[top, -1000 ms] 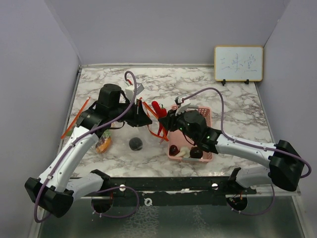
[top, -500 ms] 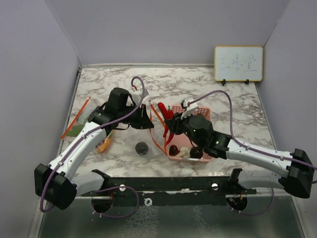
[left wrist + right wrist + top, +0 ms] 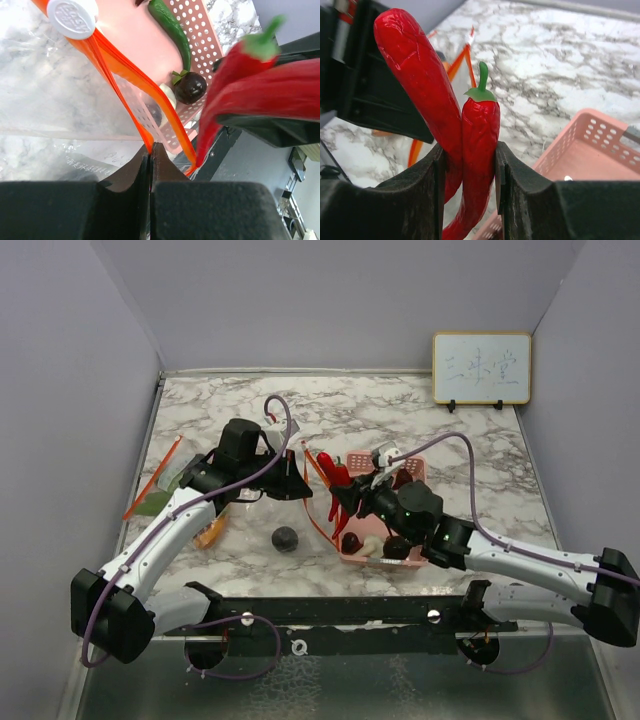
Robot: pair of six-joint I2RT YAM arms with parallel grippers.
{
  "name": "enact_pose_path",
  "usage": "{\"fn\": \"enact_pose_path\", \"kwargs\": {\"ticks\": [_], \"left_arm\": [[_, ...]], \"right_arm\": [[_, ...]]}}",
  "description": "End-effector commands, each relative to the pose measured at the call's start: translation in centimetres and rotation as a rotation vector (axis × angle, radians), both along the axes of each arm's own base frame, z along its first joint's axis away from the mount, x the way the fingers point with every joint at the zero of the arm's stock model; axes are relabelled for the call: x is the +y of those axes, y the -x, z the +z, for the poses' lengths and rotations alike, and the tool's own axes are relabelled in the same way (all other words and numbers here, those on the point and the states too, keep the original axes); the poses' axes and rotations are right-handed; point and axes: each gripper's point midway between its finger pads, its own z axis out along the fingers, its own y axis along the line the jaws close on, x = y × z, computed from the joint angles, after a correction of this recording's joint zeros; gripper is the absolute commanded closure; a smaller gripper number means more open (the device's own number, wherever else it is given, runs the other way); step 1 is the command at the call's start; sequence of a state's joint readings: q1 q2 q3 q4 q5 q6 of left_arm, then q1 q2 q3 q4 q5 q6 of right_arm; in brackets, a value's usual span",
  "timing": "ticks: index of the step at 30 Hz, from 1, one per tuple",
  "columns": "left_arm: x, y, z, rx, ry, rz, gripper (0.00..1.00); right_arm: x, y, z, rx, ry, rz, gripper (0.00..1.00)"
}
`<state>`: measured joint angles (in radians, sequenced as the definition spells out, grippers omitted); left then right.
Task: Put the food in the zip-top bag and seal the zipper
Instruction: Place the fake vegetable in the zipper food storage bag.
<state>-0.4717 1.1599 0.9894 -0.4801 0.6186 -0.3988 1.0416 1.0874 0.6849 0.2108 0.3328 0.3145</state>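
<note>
The right gripper (image 3: 469,165) pinches two glossy long red chili peppers (image 3: 417,70) (near the pink perforated plastic basket (image 3: 200,45)). The left gripper (image 3: 151,152), pressed together, clamps the orange zipper edge (image 3: 125,80) of the clear plastic zip-top bag (image 3: 45,105).

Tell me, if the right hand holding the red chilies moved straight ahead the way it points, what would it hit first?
Probably the bag's orange zipper edge, pinched by the left hand; the red chilies would touch before the right hand itself. Depth is unclear.
</note>
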Motion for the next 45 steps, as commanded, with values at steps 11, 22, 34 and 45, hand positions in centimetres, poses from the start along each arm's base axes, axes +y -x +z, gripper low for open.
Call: {"fn": "enact_pose_path", "kwargs": {"ticks": [11,22,34,45], "left_arm": [[-1.4,-0.7,4.3,-0.049,0.094,-0.02,1.0],[-1.8,-0.2,5.3,-0.039,0.146,-0.032,1.0],[-2.3,-1.1,4.9,-0.037,0.147,-0.035,1.0],[-2.3,-1.0,4.9,-0.034,0.153,-0.031,1.0]], "right_arm": [[2.7,-0.6,2.8,-0.228,-0.079,-0.012,0.93],[0.4,-1.3,-0.1,-0.296,0.084,-0.193,0.92],[3.0,1.7,-1.2,-0.25,0.196,0.04,0.24],[1.1,3.8,4.4,-0.161,0.016,0.059,0.11]]}}
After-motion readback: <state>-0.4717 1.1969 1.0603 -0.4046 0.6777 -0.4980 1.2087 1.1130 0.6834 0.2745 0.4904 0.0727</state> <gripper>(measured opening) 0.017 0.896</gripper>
